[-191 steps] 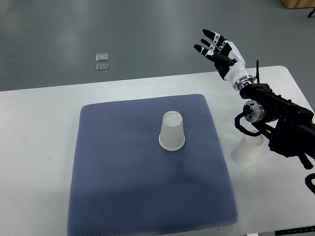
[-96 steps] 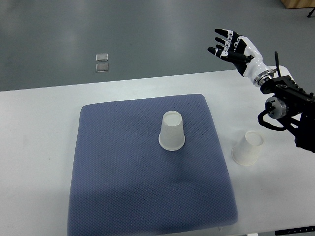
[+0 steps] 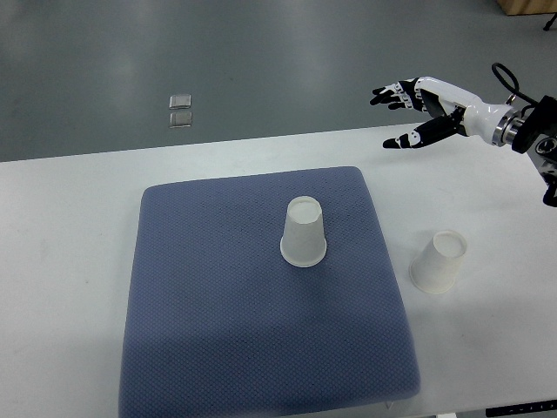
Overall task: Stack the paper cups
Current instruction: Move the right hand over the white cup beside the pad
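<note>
Two white paper cups stand upside down. One cup (image 3: 304, 232) sits near the middle of the blue-grey mat (image 3: 218, 331). The other cup (image 3: 439, 260) rests on the white table (image 3: 61, 261) just right of the mat. My right hand (image 3: 406, 111) hangs in the air at the table's far edge, well above and beyond both cups, with its fingers spread and holding nothing. Its arm enters from the upper right. The left arm does not show.
Two small clear squares (image 3: 181, 111) lie on the grey floor beyond the table. A brown box corner (image 3: 526, 5) shows at the top right. The table's far right corner is rounded.
My right arm has pulled back to the right, uncovering the cup beside the mat. The hand has turned palm sideways. Neither cup has moved.
</note>
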Robot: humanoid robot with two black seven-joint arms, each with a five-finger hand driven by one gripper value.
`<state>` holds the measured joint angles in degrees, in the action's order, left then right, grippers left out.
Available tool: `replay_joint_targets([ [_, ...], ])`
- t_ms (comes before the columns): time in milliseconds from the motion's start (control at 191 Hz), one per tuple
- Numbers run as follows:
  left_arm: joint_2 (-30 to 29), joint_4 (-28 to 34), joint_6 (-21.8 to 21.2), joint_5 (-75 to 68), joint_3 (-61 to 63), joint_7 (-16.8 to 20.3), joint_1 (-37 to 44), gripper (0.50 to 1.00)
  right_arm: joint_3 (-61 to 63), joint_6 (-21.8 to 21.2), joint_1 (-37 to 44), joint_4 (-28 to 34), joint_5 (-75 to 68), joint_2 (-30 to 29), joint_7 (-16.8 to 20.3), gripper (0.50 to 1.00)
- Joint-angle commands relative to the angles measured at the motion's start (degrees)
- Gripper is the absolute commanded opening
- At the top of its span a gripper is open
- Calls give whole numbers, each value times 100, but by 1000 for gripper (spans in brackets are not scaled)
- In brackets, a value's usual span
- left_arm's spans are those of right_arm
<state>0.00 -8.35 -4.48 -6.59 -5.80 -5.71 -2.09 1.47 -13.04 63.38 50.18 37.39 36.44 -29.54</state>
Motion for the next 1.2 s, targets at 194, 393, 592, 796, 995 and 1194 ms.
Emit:
replay_joint_targets([
  [194, 0, 0, 0, 0, 0, 0, -2, 1000, -780, -902, 904, 317, 2255, 794, -61, 913],
  [393, 0, 0, 0, 0, 0, 0, -2, 1000, -780, -1008, 939, 686, 3978, 1163, -61, 913],
  [592, 0, 0, 0, 0, 0, 0, 7, 1000, -991, -981, 939, 923, 4769, 1234, -44, 913],
  [796, 0, 0, 0, 0, 0, 0, 7, 1000, -1044, -981, 948, 1248, 4927, 1278, -35, 913],
  [995, 0, 0, 0, 0, 0, 0, -2, 1000, -1017, -955, 939, 1600, 4848, 1392, -35, 913],
  [1194, 0, 0, 0, 0, 0, 0, 6, 1000, -991, -735, 860, 1784, 4514, 1462, -70, 913],
])
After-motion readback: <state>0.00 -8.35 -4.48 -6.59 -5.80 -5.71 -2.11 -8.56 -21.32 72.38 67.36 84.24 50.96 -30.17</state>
